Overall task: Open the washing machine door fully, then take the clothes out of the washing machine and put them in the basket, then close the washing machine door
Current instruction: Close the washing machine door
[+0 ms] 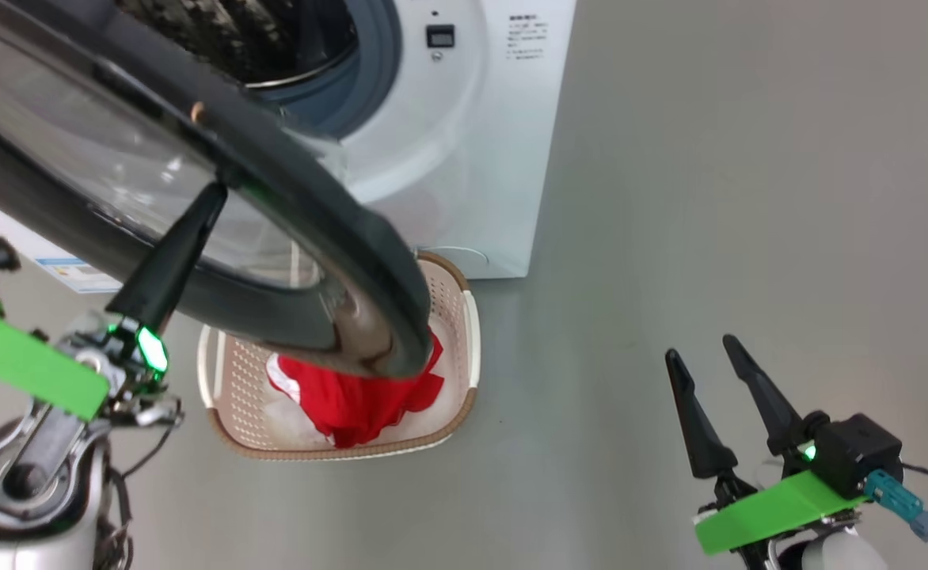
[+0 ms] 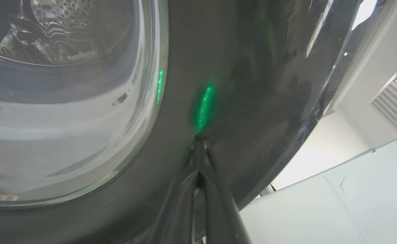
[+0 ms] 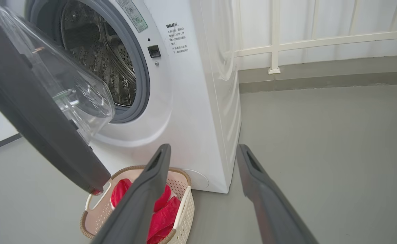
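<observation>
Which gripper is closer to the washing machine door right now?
Left. The left gripper, shut, has its tips on the black rim of the washing machine door; the right gripper, open, hangs apart above the floor.

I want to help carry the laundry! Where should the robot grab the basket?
Likely the white side handle at the right of the basket, coming from above on the robot's right. That loop stands off the wall, slim enough for the open right claw, and it sits clear of the washing machine door overhanging the other part.

Illegible small print [image 3: 177, 38] on washing machine [image 3: 191, 112]
</observation>
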Robot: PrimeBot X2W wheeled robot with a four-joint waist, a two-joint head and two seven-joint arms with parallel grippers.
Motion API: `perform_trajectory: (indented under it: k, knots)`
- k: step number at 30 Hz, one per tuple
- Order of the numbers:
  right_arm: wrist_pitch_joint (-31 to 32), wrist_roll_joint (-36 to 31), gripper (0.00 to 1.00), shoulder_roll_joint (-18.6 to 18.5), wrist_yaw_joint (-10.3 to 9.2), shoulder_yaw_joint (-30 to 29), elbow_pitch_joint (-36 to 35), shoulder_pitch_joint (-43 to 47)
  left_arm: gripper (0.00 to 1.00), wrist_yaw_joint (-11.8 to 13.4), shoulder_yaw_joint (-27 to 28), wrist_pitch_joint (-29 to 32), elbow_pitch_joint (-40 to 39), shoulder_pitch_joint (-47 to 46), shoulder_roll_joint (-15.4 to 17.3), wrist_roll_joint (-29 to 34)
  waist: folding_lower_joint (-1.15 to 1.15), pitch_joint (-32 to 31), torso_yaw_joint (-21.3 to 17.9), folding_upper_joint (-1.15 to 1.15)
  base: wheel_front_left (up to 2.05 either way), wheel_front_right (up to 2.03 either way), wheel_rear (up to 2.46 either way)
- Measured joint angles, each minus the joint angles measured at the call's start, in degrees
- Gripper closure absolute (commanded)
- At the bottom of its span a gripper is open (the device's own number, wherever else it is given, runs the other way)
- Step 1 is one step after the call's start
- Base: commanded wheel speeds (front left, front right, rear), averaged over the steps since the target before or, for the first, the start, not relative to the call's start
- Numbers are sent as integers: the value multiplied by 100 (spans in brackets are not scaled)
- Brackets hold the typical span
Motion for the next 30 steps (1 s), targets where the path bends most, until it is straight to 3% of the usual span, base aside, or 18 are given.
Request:
perform_trajectory:
  k: [18, 30]
  knots:
    - [0, 233, 0, 1, 0, 46, -69, -169, 100, 1, -942, -2024, 1017, -1315, 606, 444, 0, 308, -673, 0, 0, 0, 0]
    - [0, 269, 0, 2, 0, 35, -87, -146, 100, 0, -1501, -2778, 1395, -1489, 1069, 210, 0, 236, -834, 0, 0, 0, 0]
